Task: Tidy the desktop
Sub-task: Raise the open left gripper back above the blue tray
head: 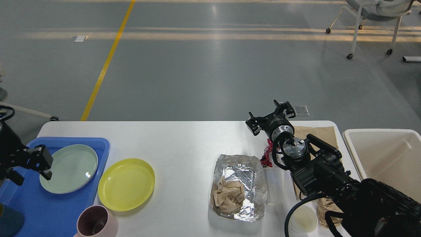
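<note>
One head view looks forward and down over the desktop (184, 141).

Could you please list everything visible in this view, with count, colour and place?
desktop: one, white, fills the lower view
tray: one, blue, desktop's left end
green plate: one, pale green, on the tray
yellow plate: one, yellow, right of the tray
mug: one, pink, near edge, below the yellow plate
foil container: one, silver, centre-right, holding crumpled brown paper
red wrapper: one, red, beside the foil container, partly hidden
paper bag: one, brown, far right corner
bin: one, cream, right of the desktop
chair: one, grey, top right
left gripper: one, black, over the tray
right gripper: one, black, jaws apart, at the far edge
</note>
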